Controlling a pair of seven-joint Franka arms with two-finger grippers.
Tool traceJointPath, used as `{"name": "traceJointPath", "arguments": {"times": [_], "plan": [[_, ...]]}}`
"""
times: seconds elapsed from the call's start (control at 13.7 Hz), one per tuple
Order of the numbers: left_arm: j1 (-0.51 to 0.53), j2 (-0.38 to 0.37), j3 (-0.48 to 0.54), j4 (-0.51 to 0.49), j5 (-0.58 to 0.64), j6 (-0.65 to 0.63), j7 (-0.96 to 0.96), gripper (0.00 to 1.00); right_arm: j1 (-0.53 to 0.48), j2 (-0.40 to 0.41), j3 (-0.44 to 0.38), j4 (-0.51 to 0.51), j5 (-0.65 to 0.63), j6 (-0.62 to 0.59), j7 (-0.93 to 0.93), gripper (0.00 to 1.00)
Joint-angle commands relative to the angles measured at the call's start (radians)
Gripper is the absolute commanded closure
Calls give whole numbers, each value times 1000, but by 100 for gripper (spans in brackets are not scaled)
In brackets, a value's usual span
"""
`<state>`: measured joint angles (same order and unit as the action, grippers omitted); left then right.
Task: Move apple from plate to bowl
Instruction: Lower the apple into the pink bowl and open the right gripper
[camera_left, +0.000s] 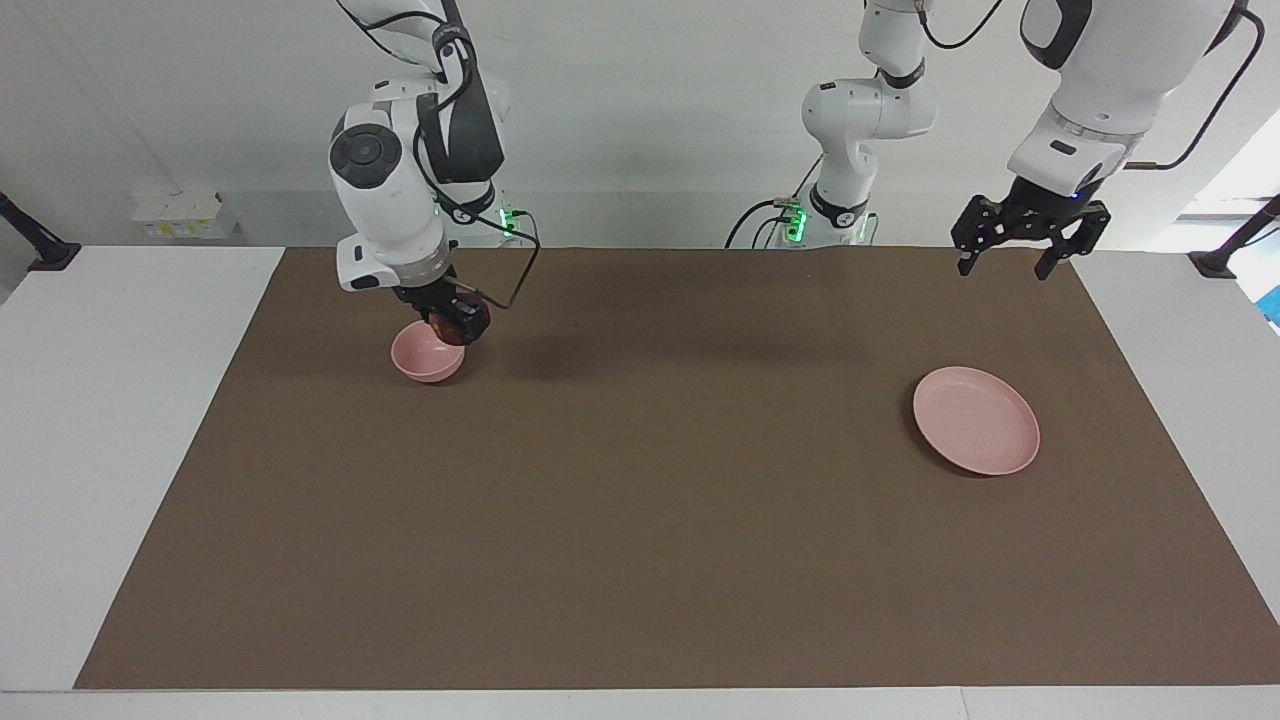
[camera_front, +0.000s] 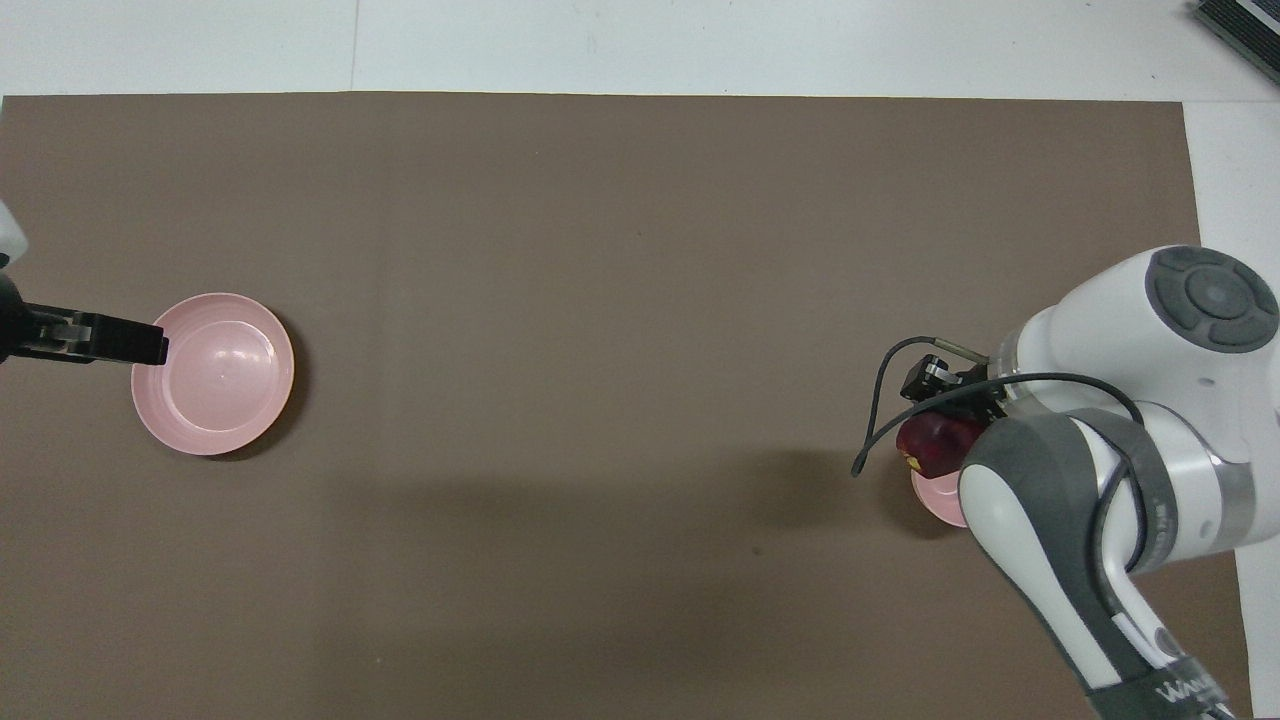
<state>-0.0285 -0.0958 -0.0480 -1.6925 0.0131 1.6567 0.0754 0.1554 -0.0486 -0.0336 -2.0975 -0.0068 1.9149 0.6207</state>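
Note:
My right gripper (camera_left: 458, 325) is shut on the dark red apple (camera_left: 472, 320) and hangs just above the rim of the small pink bowl (camera_left: 428, 357). In the overhead view the apple (camera_front: 932, 445) covers the bowl's (camera_front: 936, 502) farther edge, and the right arm hides most of the bowl. The flat pink plate (camera_left: 975, 420) lies bare toward the left arm's end of the table. My left gripper (camera_left: 1002, 268) hangs open and holds nothing, up in the air. In the overhead view the left gripper (camera_front: 155, 347) sits over the plate's (camera_front: 225, 385) edge.
A brown mat (camera_left: 640, 520) covers most of the white table (camera_left: 110, 420). A black cable (camera_front: 872, 420) loops off the right wrist. Small white boxes (camera_left: 185, 213) sit at the wall, and black clamps (camera_left: 40, 250) stand at the table's corners.

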Motion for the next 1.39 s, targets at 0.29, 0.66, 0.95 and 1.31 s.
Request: {"name": "traceJointPath", "arguments": {"times": [0.29,0.66,0.95,1.31], "plan": [[16,19,-6,57,-100,-18,9,0,-143,-99,14,-304,-22,270,-196,100],[19,18,5,93,-94,-93,12,0,-143,-57,14,-319,-22,336,-199,0],[16,2,4,82,-45,-106,15,0,-131,-57,15,-140,-22,144,-266,0],[16,1,4,83,-47,-118,3,0,-149,-13,14,118,-24,-45,-534,0]]}}
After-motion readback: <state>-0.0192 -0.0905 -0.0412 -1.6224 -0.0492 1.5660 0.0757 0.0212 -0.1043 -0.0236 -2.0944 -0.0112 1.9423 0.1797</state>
